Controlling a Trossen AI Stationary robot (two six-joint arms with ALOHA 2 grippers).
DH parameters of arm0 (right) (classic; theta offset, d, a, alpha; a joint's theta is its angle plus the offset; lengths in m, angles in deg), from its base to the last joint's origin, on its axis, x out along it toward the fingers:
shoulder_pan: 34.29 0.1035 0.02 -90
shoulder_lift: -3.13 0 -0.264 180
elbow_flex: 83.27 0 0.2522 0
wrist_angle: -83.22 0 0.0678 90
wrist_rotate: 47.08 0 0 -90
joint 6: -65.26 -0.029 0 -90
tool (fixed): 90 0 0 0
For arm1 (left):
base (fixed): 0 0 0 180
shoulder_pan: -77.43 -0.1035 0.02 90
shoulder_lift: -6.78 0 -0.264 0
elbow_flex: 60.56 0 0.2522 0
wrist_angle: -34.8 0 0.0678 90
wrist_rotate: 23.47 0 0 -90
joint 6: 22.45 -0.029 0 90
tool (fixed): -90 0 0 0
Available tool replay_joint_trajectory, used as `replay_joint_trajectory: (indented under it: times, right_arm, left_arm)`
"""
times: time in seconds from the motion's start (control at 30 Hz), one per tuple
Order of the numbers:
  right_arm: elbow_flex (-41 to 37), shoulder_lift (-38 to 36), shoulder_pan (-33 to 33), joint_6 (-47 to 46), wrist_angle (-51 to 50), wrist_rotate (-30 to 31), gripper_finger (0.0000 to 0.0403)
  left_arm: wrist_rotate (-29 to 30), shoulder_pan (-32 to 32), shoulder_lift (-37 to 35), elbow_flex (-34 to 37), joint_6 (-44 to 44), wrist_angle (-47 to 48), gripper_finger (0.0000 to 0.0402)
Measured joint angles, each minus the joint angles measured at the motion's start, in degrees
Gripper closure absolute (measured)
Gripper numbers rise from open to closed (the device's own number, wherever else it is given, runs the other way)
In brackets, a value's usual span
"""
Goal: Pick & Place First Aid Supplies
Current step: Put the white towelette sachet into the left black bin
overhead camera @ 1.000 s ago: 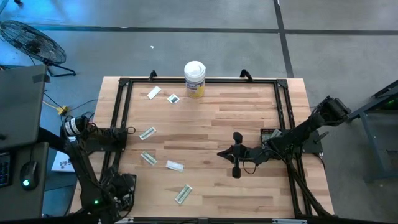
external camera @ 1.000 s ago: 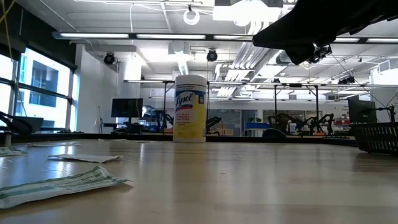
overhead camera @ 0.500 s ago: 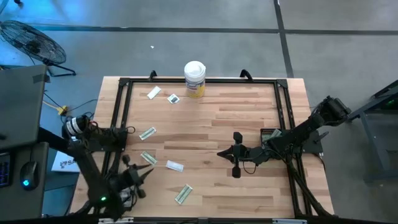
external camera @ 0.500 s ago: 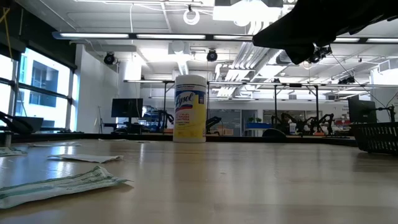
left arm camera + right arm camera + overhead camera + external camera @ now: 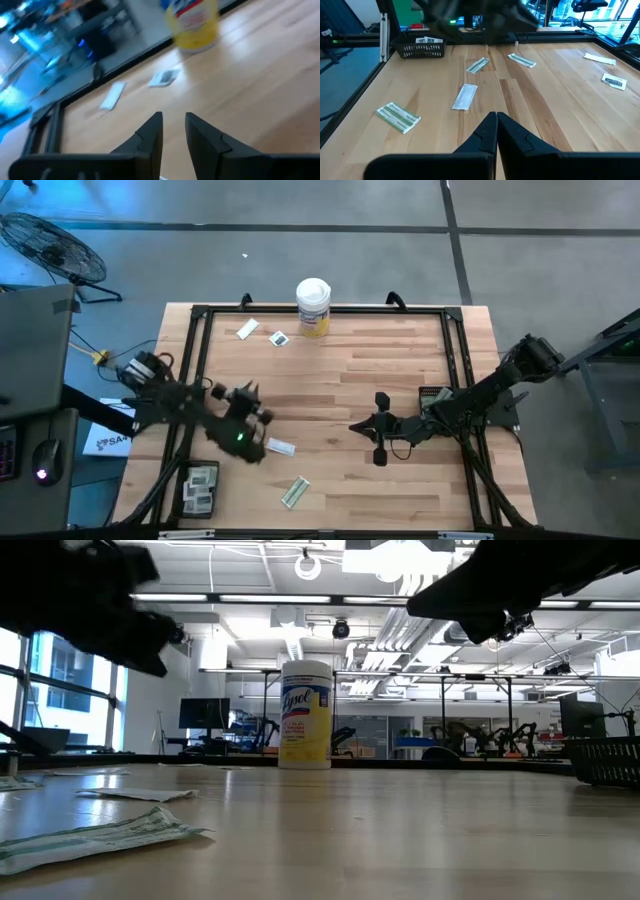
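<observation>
From above, the left arm reached from the table's left edge toward the canister (image 5: 313,306), its left gripper (image 5: 250,405) above the boards well short of it and over the scattered packets; finger spacing could not be judged there. The right arm lay stretched from the right edge, the right gripper (image 5: 362,427) on the canister's near side, mid-table, fingers together and empty. A white packet (image 5: 281,447) lay beside the left arm, a green-striped packet (image 5: 295,492) nearer the front edge, and two more, a white oblong (image 5: 247,330) and a square sachet (image 5: 279,338), just left of the canister. At table height, a crumpled striped packet (image 5: 95,836) lay flat well in front of the canister. The left wrist view showed the left gripper's fingers (image 5: 152,134) slightly parted, holding nothing, pointing toward the canister. The right wrist view showed its fingers (image 5: 487,132) pressed together, empty, with packets flat on the wood beyond.
</observation>
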Motion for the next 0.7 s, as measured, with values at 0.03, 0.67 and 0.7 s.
replay_joint_trajectory:
  times: [0.03,0.67,0.7]
  right_arm:
    - [0.0,0.0,0.0,0.0,-0.1,0.0,0.0401]
    - [0.0,2.6,0.0,-0.4,-0.5,-1.4,0.0399]
    - [0.0,2.6,0.0,-0.4,-0.5,-1.5,0.0400]
  left_arm:
    - [-0.8,-1.9,-0.5,0.0,-2.7,-1.7,0.0321]
    - [-23.9,-39.3,-7.3,-0.1,-72.4,-51.0,0.0321]
    - [-25.1,-41.4,-7.3,-0.1,-73.9,-52.8,0.0321]
